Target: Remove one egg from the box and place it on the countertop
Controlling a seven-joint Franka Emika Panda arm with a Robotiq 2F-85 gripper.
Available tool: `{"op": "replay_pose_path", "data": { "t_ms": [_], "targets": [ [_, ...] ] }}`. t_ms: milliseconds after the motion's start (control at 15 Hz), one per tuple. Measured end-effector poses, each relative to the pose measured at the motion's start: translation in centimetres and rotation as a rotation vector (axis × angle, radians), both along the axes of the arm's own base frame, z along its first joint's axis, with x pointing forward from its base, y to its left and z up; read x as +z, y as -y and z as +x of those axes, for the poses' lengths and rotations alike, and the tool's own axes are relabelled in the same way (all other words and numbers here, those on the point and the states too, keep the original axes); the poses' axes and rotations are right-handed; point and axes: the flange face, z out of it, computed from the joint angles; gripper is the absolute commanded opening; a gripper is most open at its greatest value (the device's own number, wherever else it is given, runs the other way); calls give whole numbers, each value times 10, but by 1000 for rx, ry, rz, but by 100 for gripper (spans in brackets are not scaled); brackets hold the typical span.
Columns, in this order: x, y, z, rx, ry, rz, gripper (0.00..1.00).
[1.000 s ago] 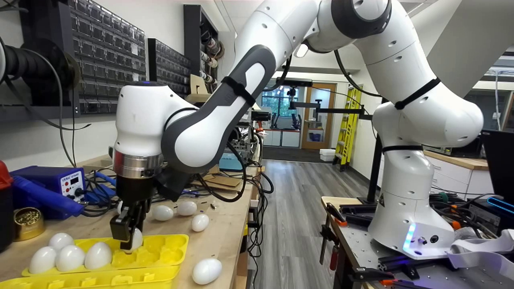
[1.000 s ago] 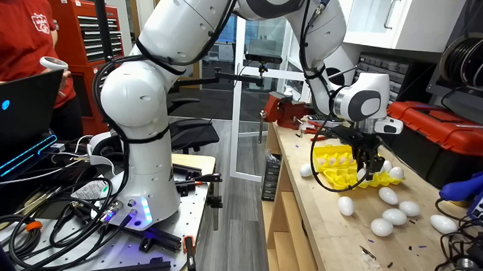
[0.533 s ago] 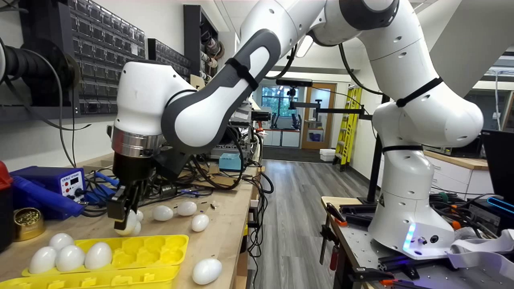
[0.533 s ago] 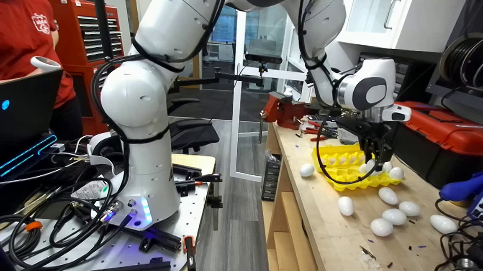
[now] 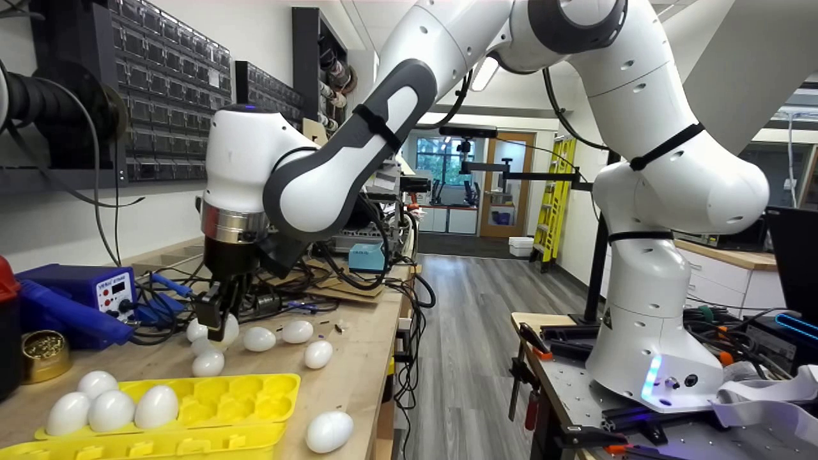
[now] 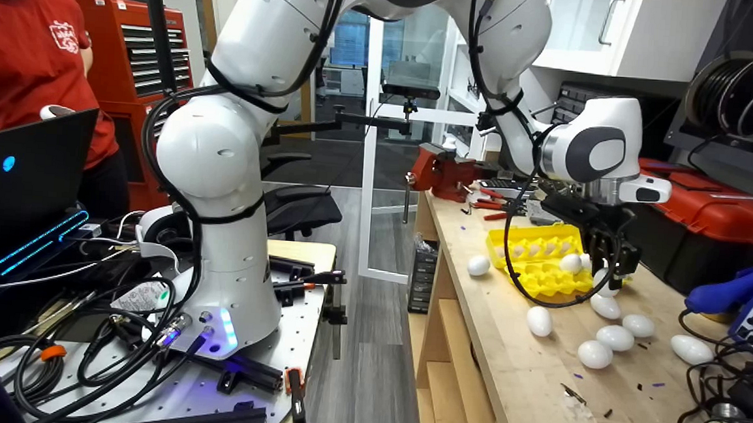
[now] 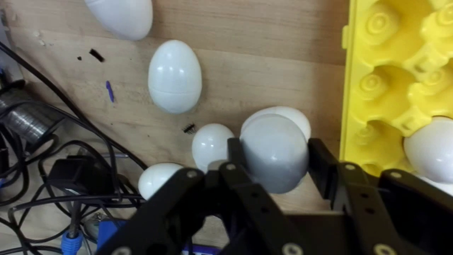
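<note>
My gripper is shut on a white egg (image 7: 276,166), with one black finger on each side of it. In the wrist view the gripper (image 7: 275,147) holds the egg above the wooden countertop (image 7: 276,79), and a loose egg lies partly hidden below. In both exterior views the gripper (image 5: 218,326) (image 6: 611,268) is beside the yellow box and past its edge, with the held egg (image 5: 230,331) raised. The open yellow box (image 5: 255,391) (image 6: 545,281) (image 7: 348,113) has several eggs (image 5: 156,406) at one end and empty cups at the other.
Several loose white eggs (image 5: 259,339) (image 6: 615,338) (image 7: 175,76) lie on the countertop around the gripper. Another egg (image 5: 329,432) lies by the box. Cables (image 7: 46,202), a blue soldering device (image 5: 83,303) and a red-lidded toolbox (image 6: 723,213) are near.
My gripper has lifted the egg up out of the box and carried it sideways over the countertop beside it. The box and the loose eggs stay where they were.
</note>
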Motion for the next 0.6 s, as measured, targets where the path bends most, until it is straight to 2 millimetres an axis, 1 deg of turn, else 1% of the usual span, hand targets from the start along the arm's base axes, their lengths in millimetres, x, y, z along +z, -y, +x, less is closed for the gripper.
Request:
{"op": "replay_pose_path", "data": {
  "t_ms": [200,533,600],
  "targets": [
    [-11,14,-1,-18,-21,-20,23],
    [-33,18,-9,-24,-72,-36,23],
    [-36,18,-11,-24,-81,-38,73]
  ]
}}
